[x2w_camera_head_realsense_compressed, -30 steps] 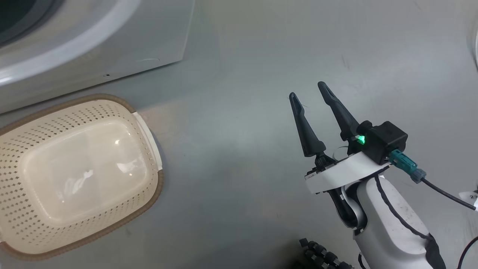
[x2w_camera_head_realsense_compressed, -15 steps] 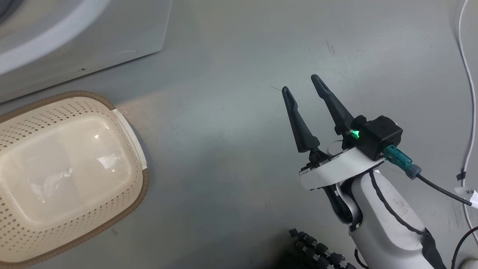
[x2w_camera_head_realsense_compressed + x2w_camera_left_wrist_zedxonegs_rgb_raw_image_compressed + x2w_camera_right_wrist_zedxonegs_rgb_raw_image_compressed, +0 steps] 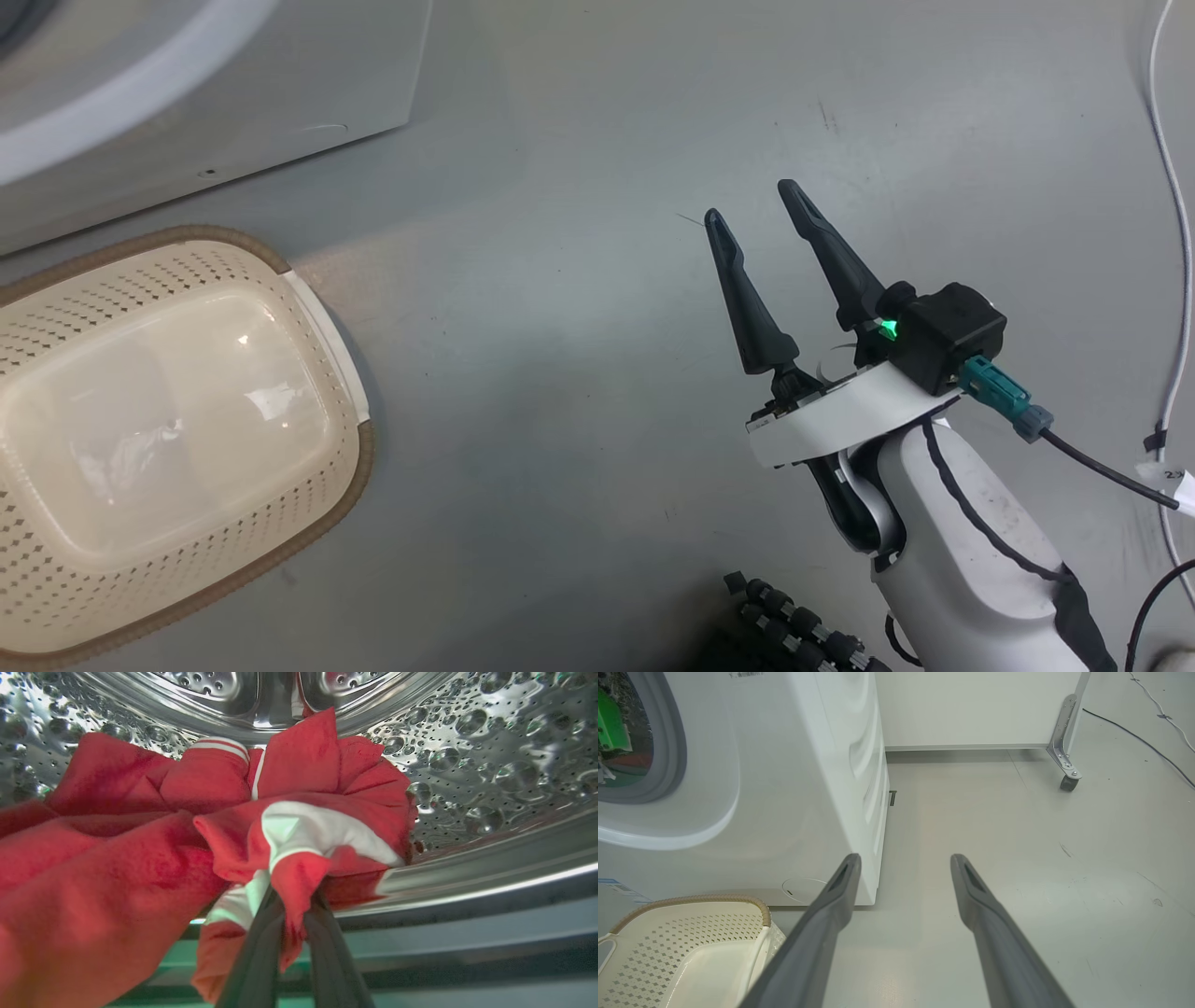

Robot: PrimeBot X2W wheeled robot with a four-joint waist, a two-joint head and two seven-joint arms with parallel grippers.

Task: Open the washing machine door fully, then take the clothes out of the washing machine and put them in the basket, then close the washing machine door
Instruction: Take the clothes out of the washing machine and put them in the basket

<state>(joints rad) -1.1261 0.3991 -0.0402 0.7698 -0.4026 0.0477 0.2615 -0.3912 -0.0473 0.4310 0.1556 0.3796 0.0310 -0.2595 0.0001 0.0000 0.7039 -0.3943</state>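
A white cable (image 3: 1168,159) is trailing across the grey floor (image 3: 560,392). A white panel (image 3: 971,709) is standing on a small caster (image 3: 1067,783), with a dark cable (image 3: 1139,740) lying near it.

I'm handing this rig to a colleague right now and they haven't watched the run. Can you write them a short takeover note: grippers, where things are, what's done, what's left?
Left gripper: shut on the clothes, inside the drum of the washing machine.
Right gripper: open, holding nothing, above the floor.
Basket: on the floor in front of the machine, no clothes in it yet.
Done: door open enough for the arm to reach in; clothes gripped.
Left: pull the clothes out, drop them in the basket, close the door.
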